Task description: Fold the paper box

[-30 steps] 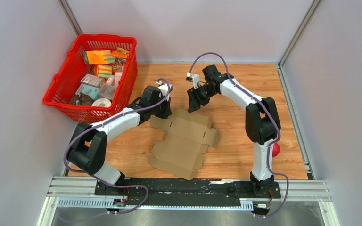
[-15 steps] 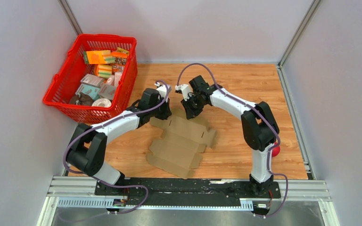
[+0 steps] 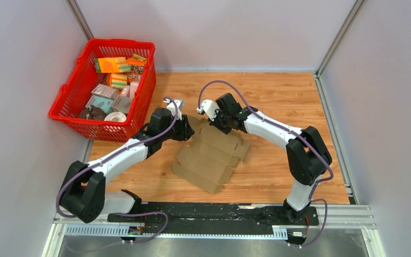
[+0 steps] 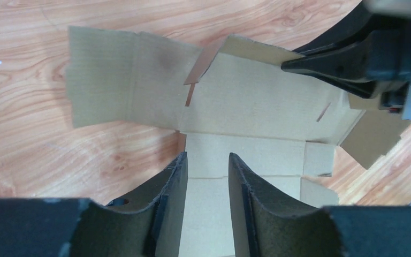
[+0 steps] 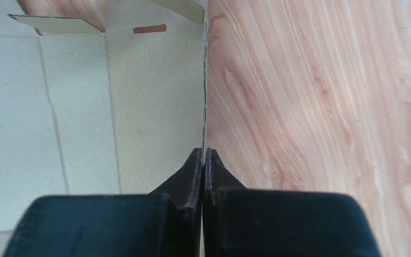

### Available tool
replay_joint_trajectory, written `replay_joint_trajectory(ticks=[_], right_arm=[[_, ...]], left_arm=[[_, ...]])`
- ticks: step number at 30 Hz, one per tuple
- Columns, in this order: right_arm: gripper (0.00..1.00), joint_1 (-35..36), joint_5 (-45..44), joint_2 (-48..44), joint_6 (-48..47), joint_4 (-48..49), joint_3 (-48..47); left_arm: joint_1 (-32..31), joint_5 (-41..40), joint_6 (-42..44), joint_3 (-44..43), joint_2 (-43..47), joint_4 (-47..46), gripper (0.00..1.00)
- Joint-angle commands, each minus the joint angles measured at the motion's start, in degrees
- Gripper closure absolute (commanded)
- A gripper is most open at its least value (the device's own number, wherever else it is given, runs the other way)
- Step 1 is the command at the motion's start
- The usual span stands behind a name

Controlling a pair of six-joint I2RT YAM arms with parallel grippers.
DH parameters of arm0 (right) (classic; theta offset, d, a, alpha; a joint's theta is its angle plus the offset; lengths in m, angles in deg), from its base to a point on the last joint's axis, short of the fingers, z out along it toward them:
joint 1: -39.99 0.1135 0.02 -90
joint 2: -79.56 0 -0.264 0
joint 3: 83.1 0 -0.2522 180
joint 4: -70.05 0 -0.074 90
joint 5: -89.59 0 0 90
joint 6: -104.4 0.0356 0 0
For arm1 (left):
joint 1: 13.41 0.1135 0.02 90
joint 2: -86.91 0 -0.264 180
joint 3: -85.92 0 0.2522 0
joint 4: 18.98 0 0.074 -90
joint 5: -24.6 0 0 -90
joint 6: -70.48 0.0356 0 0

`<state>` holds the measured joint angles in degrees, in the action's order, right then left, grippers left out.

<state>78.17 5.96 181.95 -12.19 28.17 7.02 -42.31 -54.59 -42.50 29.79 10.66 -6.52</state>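
The paper box [image 3: 211, 155] is a flat brown die-cut sheet with tabbed flaps, lying on the wooden table. My left gripper [image 3: 186, 128] hovers at the sheet's far left corner. In the left wrist view its fingers [image 4: 207, 158] stand open over the cardboard [image 4: 246, 101] with nothing between them. My right gripper [image 3: 215, 123] is at the sheet's far edge. In the right wrist view it [image 5: 204, 152] is shut on the thin edge of the cardboard [image 5: 75, 107], which runs straight into the closed tips. The right gripper [image 4: 348, 59] also shows at the top right of the left wrist view.
A red mesh basket [image 3: 73, 115] full of colourful packets stands at the back left, close to the left arm's wrist. Grey walls close the table on the left, back and right. Bare wood [image 3: 278, 91] lies behind and right of the sheet.
The right gripper closed on the sheet's far edge. The left gripper opened and moved only a little. The sheet shifted a little to the right.
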Motion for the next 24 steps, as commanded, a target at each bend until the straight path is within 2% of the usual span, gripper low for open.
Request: replay_joint_trajectory(ticks=[1,5,12,17,24], right_arm=[[1.00,1.6,-6.3,-3.3,-10.0,7.8,3.4],[1.00,2.7,-10.1,-4.6,-14.4,11.9,6.9],[1.00,3.5,-11.1,-6.0,-16.3,17.8,10.6],[1.00,3.6,-10.2,-6.1,-16.8,17.7,10.8],[1.00,3.6,-8.9,-6.7,-17.4,17.5,10.9]], left_arm=[[0.0,-3.2,-2.6,1.4,6.1,-1.4,0.57],[0.1,-3.4,-0.8,-0.4,4.1,-1.8,0.57],[0.0,0.9,2.4,-5.4,-6.9,-5.6,0.55],[-0.2,2.4,4.4,-8.8,-10.8,-5.6,0.55],[-1.2,-1.5,11.3,-11.2,-12.0,-3.6,0.55]])
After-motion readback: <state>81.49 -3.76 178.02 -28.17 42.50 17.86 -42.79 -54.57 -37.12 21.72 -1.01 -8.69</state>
